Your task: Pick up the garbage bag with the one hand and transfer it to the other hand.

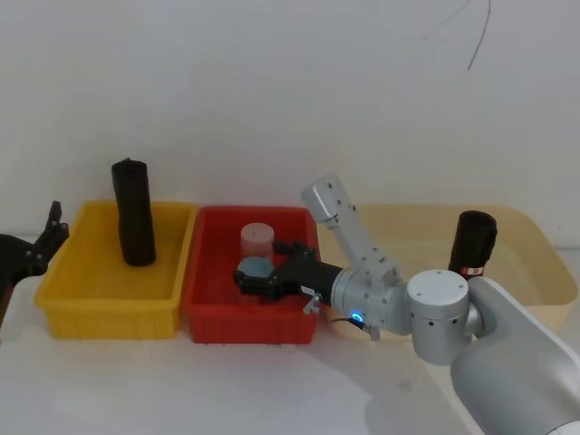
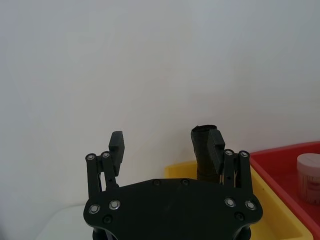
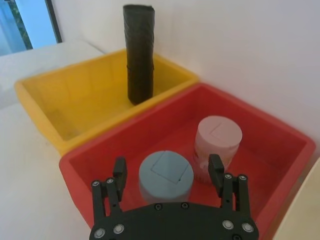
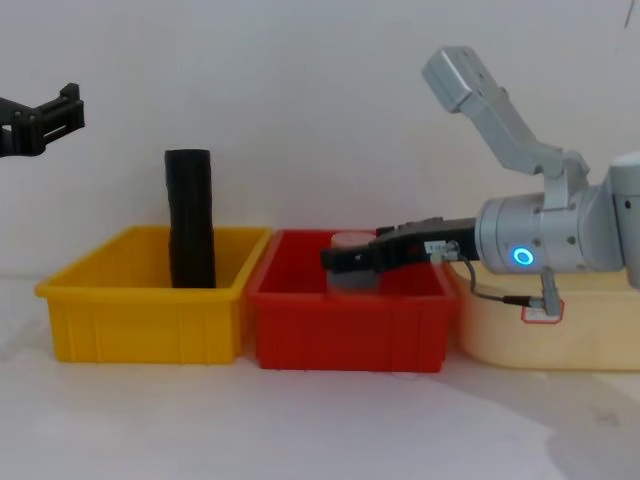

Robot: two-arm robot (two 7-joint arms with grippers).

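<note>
The garbage bag, a black roll with a red-and-white sticker low on it, stands upright in the beige bin at the right. My right gripper reaches left, away from it, into the red bin. It is open, its fingers standing on either side of a blue-lidded jar, beside a pink jar; from the side it hovers at rim height. My left gripper waits open at the far left, holding nothing.
A second black roll without a sticker stands in the yellow bin, also seen from the side. The three bins sit side by side against a white wall. Bare white table lies in front of them.
</note>
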